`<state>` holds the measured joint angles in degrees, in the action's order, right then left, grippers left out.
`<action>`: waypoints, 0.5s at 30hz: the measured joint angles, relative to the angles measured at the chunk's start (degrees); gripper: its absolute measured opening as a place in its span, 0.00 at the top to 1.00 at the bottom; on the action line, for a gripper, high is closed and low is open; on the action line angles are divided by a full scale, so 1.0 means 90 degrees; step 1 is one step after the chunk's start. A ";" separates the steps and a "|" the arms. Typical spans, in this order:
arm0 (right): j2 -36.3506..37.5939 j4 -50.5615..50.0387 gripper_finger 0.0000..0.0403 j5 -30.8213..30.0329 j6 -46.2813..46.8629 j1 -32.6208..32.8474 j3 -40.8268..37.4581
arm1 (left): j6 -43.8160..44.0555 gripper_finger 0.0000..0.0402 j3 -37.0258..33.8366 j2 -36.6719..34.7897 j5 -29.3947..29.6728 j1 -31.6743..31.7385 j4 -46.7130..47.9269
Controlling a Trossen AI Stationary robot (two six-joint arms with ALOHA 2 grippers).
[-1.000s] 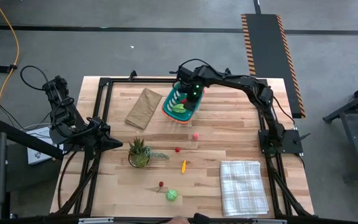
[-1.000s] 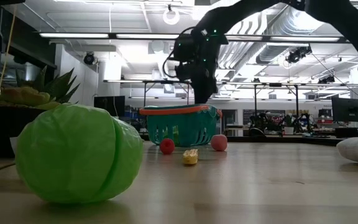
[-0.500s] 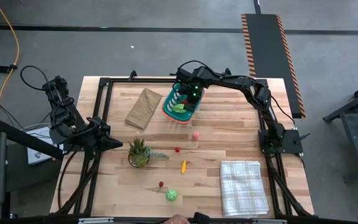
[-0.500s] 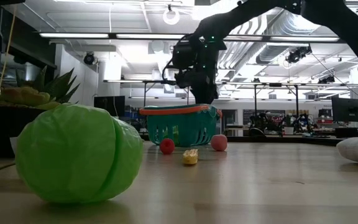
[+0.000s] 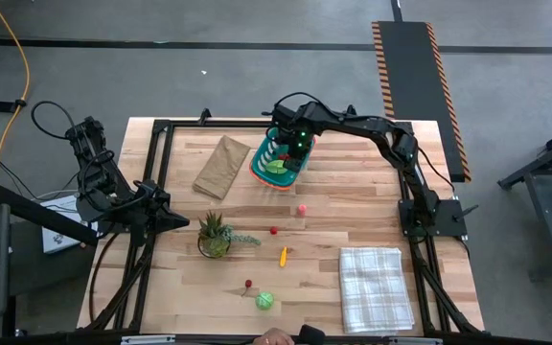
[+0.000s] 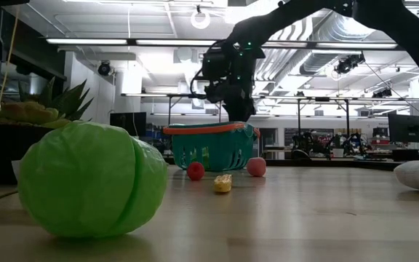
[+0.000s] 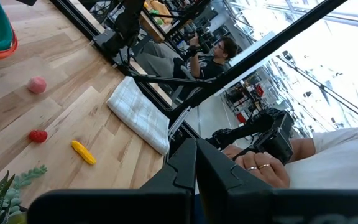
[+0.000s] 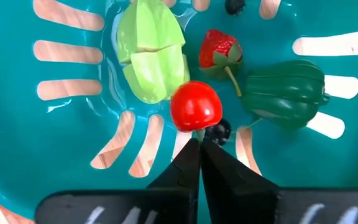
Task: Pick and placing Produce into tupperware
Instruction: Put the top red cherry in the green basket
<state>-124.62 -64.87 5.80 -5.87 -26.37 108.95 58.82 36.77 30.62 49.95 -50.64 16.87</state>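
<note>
The teal tupperware [image 5: 278, 163], a slotted basket with an orange-red rim, stands at the table's far middle. On its floor [image 8: 55, 155] lie a light green piece [image 8: 151, 59], a strawberry [image 8: 219, 50] and a dark green pepper [image 8: 284, 93]. My right gripper [image 8: 199, 146] points down into it, shut on a red cherry [image 8: 196, 106]. More produce lies on the table: a pink ball [image 5: 301, 208], a small red piece [image 5: 273, 230], a yellow-orange piece [image 5: 283, 255], a cherry [image 5: 248, 284] and a green cabbage [image 5: 264, 301]. My left gripper [image 7: 196, 162] waits shut at the table's left edge. My right gripper pinches the cherry's thin green stem [image 8: 199, 133] at its fingertips, coming from above and pointing down. The red ball hangs just below the fingers, over the basket's floor among the other pieces. Whether it touches the floor I cannot tell.
A flat brown paper bag [image 5: 221, 165] lies left of the basket. A spiky potted plant [image 5: 215, 235] stands at the middle left and a checked cloth [image 5: 376, 287] lies at the near right. A person [image 7: 219, 53] shows beyond the table in the left wrist view.
</note>
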 joint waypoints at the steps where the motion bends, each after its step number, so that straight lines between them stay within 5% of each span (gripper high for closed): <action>1: 0.0000 -0.0004 1.00 0.0000 0.0000 0.0000 0.0000 | 0.0001 1.00 -0.0001 0.0001 0.0000 -0.0001 0.0000; 15: 0.0000 -0.0009 0.92 0.0177 -0.0011 -0.0041 -0.0002 | 0.0000 1.00 -0.0001 0.0001 0.0000 -0.0001 0.0000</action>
<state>-124.62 -64.95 7.40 -5.97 -26.74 108.92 58.82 36.76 30.63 49.95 -50.65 16.88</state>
